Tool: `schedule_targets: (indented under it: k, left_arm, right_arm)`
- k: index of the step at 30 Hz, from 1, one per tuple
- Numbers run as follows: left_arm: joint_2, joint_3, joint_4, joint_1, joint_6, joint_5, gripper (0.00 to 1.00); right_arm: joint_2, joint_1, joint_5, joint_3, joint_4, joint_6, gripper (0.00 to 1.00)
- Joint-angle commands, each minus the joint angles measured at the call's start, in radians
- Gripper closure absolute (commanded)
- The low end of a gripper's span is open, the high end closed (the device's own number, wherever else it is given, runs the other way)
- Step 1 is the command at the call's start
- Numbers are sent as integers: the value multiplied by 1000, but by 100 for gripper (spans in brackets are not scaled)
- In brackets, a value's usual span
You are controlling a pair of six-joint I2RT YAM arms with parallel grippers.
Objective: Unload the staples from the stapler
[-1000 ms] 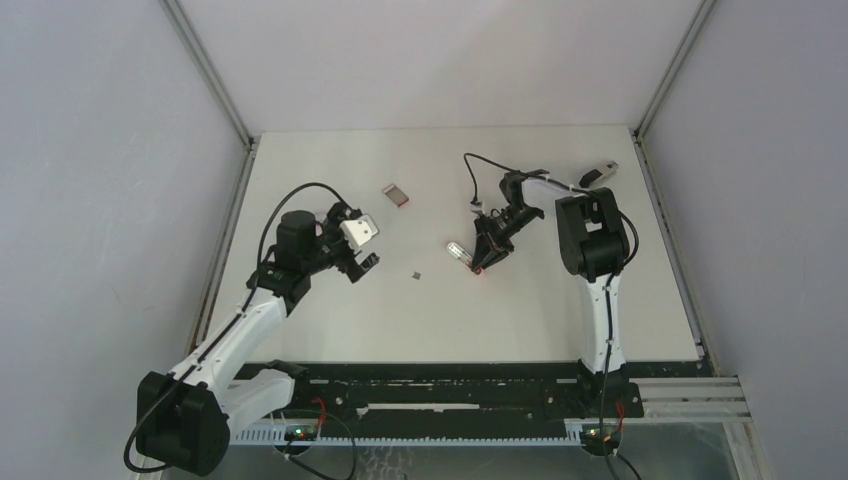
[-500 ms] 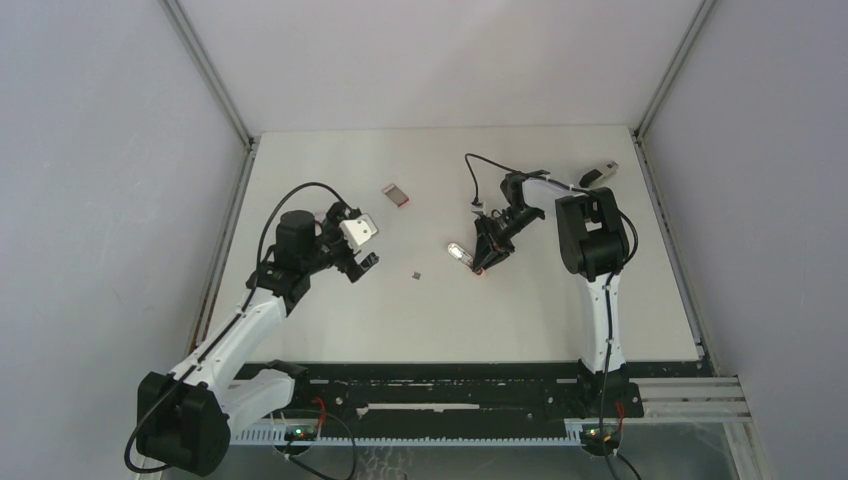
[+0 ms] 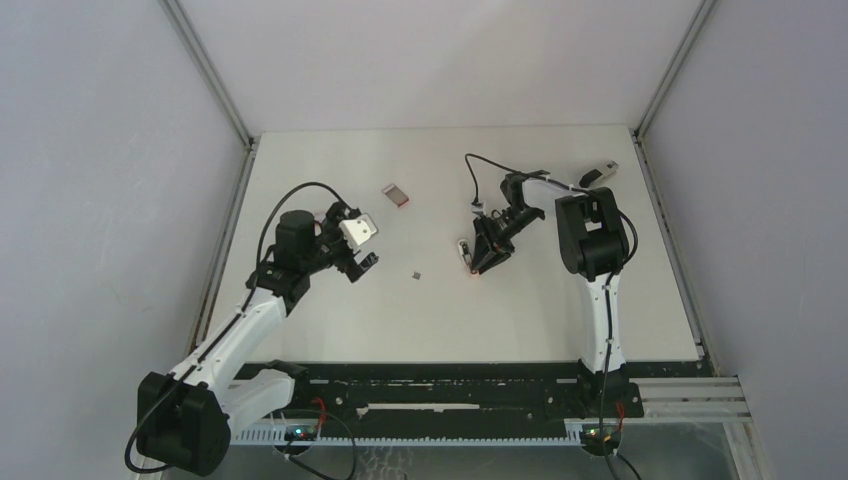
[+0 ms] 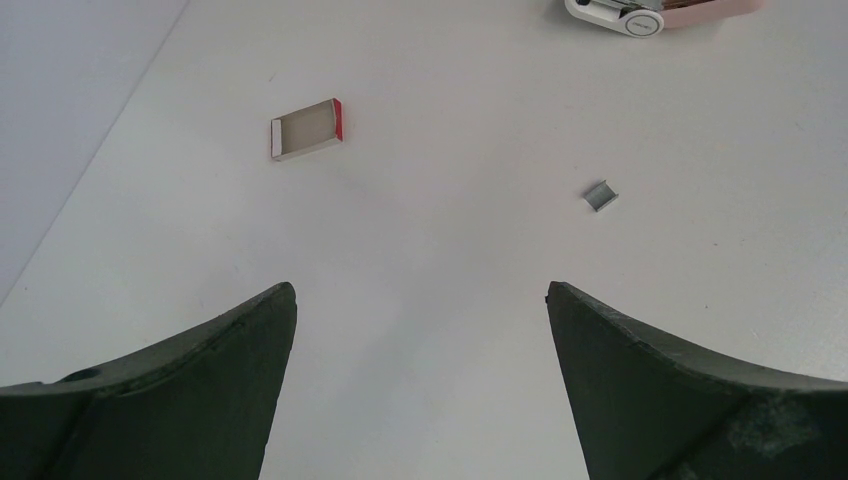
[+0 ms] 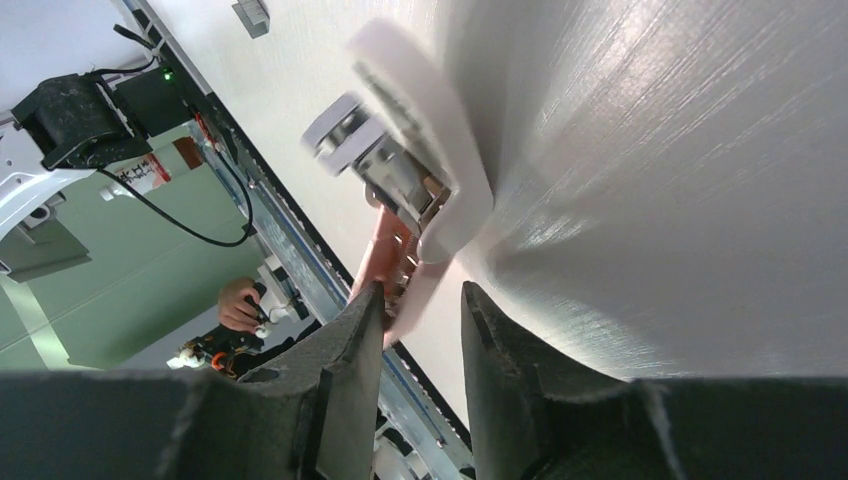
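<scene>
The pink and white stapler (image 3: 463, 248) lies mid-table with its white lid hinged open; it also shows in the right wrist view (image 5: 400, 200) and at the top edge of the left wrist view (image 4: 650, 10). My right gripper (image 3: 481, 258) is nearly closed on the stapler's pink rear end (image 5: 422, 300). A tiny grey strip of staples (image 3: 415, 274) lies loose on the table, also seen from the left wrist (image 4: 599, 196) and the right wrist (image 5: 251, 17). My left gripper (image 3: 362, 266) is wide open and empty (image 4: 420, 300), left of the strip.
A small flat red-and-white box (image 3: 397, 195) lies behind the left gripper, open side up in the left wrist view (image 4: 307, 130). A small black and white object (image 3: 598, 175) lies at the back right corner. The right arm's cable (image 3: 470, 175) loops over the table.
The stapler's white lid, which stuck out to the left, has swung in toward the right gripper. The left arm has not moved.
</scene>
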Motion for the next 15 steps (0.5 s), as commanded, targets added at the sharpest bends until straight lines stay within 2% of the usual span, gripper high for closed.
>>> schedule_targets:
  k: [1,10,15]
  left_arm:
    - [-24,-22,26,9,-4,28,0]
    - [-24,-22,26,9,-3,29,0]
    - [-22,-22,26,10,-3,29,0]
  right_arm:
    - [-2,-7,-26,42,-7,-14,66]
    - [-28,-21,-33,56,-18,-18,63]
    - [-64,-33,-16,65,-18,-17,55]
